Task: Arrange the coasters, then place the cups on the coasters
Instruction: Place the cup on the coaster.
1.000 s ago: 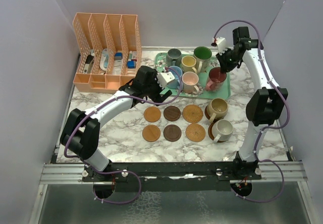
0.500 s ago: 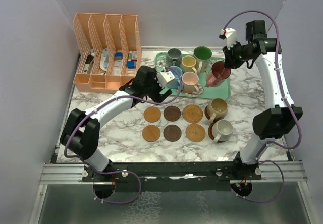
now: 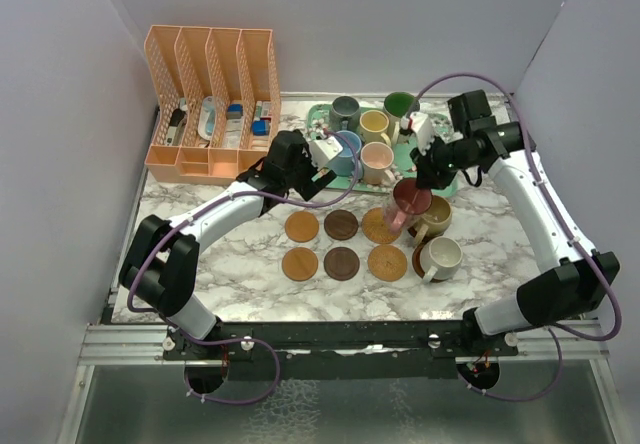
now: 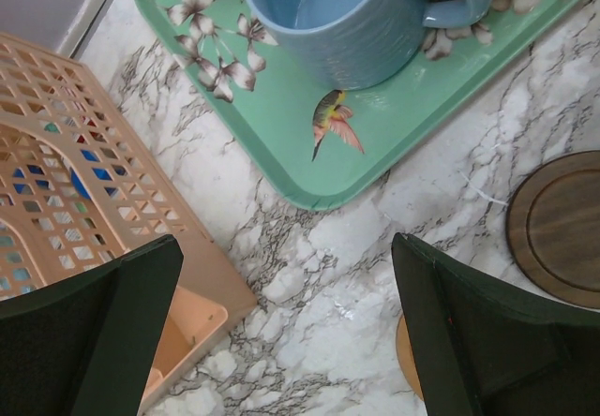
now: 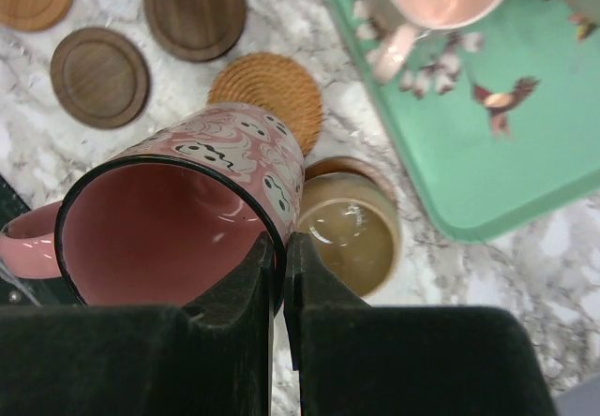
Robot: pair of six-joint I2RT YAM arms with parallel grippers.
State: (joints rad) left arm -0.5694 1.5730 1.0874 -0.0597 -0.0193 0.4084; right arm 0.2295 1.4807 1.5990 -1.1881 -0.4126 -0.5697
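The right gripper [image 5: 281,247] has its fingers pressed tight on the rim wall of the dark red mug [image 5: 187,219], one finger inside and one outside. The mug hangs tilted, not upright: its mouth faces the wrist camera, its base leans down toward the woven coaster [image 5: 265,91], and its handle sticks out on the side away from the fingers. Its outside is pink with pale swirled marks; I cannot make out any letters in them. From above, the mug sits over the right end of the coaster rows, just beside the tan mug [image 3: 432,214], which stands on a brown coaster [image 5: 333,165]. The white mug [image 3: 440,256] stands on another coaster in front of it. Six bare coasters [image 3: 341,225] lie in two rows of three on the marble table [image 3: 230,254].

The left gripper [image 4: 291,341] hovers with its fingers spread wide and holds nothing, just in front of the green tray [image 4: 281,126], which has a hummingbird [image 4: 333,121] and flowers printed on it. The blue mug [image 4: 328,13] stands upright on the tray, handle to the right in the wrist view. An orange file rack [image 4: 56,182] is at the left.
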